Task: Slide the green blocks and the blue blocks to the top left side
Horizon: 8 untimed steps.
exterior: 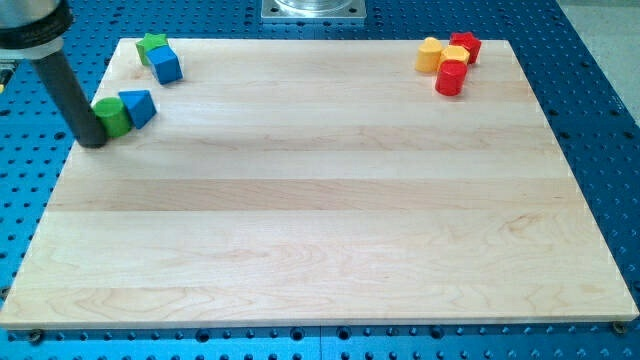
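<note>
- My tip [92, 140] rests on the counter [320, 220] at its far left edge, touching or just beside the left side of the green block [112, 116], a short cylinder.
- The blue block [138, 106], wedge-like, touches that green block on its right. So the pair lies to the right of my tip, and slightly farther away.
- The other 2 task blocks, a green star [152, 44] and a blue cube [165, 65], touch each other in the far left corner, beyond the first pair.
- Judgement: all 4 are already on the far left side. Closing the gap between the pairs calls for a push away toward the far edge, so my tip would have to come round to the near side of the green cylinder.
- There is no gripper here, only the rod, so nothing is grasped.
- The counter is pale smooth wood with the middle open. 2 red blocks [452, 76] and 2 yellow blocks [430, 53] cluster far right, well apart.
</note>
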Tool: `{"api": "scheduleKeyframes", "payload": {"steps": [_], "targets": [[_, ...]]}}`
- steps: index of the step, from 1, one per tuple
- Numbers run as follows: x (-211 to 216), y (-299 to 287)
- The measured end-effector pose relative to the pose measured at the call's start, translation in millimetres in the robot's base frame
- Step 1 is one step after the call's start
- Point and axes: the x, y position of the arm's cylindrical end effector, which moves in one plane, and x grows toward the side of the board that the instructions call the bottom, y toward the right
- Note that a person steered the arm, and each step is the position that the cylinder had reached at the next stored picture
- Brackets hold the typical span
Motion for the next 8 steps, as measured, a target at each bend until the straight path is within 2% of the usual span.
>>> {"api": "scheduleKeyframes", "payload": {"steps": [2, 3, 4, 5, 6, 7, 8], "targets": [[-26, 30], [-64, 36], [-25, 33], [-5, 103], [-44, 116], [-92, 98], [-95, 94]]}}
